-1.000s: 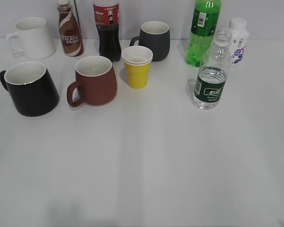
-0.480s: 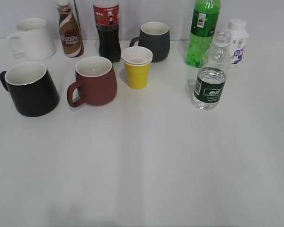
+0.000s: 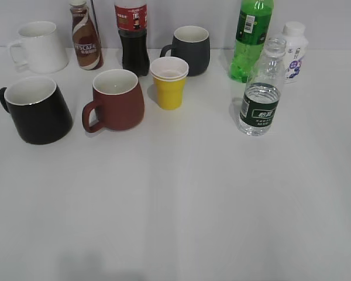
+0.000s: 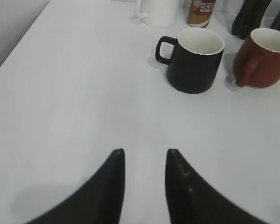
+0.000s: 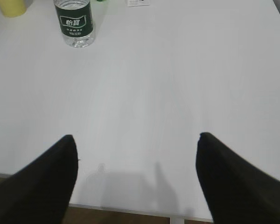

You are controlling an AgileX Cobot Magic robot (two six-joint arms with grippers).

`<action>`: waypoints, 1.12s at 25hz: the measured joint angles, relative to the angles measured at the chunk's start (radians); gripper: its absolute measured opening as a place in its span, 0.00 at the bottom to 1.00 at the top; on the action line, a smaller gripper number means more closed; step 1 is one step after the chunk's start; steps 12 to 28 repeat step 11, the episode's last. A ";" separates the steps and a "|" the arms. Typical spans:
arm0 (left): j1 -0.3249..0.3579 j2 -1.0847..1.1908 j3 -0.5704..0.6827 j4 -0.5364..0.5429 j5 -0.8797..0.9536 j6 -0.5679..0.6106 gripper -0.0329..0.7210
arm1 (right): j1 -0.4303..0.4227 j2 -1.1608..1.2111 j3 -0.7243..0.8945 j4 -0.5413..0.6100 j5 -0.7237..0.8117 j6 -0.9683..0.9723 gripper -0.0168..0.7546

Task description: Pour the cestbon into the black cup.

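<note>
cestbon top cut off in right wrist view, cola bottle neck cropped

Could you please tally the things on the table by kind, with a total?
Mugs: 4 (glossy black mug, brown-red, dark grey, white)
Bottles: 5 (clear green-labelled water bottle, bright green, cola, Nescafe, small white)
Yellow cups, nested stack: 1
Total: 10

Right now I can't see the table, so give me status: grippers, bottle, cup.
Left gripper narrowly open, right gripper wide open, both empty. Cestbon upright, uncapped. Black cup upright, brown-red mug beside it.
</note>
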State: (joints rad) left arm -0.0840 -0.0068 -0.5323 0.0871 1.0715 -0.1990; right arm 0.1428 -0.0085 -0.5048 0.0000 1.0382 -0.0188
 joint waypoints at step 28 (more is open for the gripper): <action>0.000 0.000 0.000 0.000 -0.001 0.000 0.35 | 0.000 0.000 0.000 0.000 0.000 0.000 0.79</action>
